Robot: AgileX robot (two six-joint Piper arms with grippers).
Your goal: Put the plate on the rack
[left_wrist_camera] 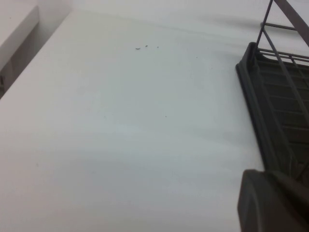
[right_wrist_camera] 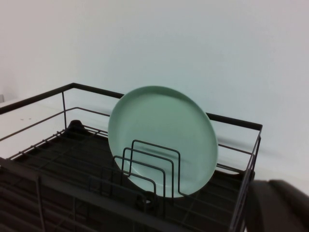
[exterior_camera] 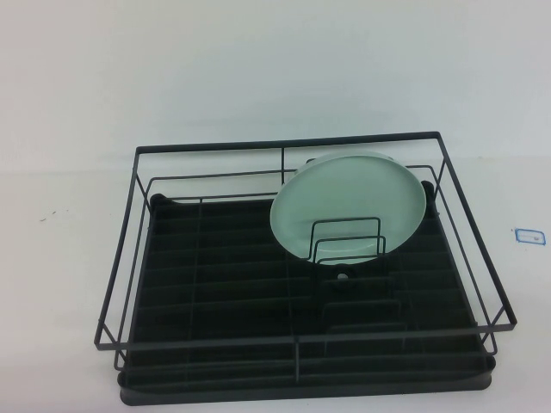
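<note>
The pale mint-green plate [exterior_camera: 349, 206] stands on edge inside the black wire rack [exterior_camera: 284, 144], at its back right. It rests behind the upright plate-holder loops [exterior_camera: 346, 238] and tilts back toward the rear frame. Neither gripper touches it. In the right wrist view the plate [right_wrist_camera: 164, 137] stands in the rack [right_wrist_camera: 231, 121], and a dark part of my right gripper [right_wrist_camera: 280, 205] shows outside the rack's right side. In the left wrist view only a dark part of my left gripper [left_wrist_camera: 273, 203] shows, over the white table beside the rack's left edge [left_wrist_camera: 275, 96]. Neither arm shows in the high view.
A small blue-edged label [exterior_camera: 528, 234] lies on the white table right of the rack. A few dark specks [left_wrist_camera: 142, 47] mark the table left of the rack. A white wall stands behind the table.
</note>
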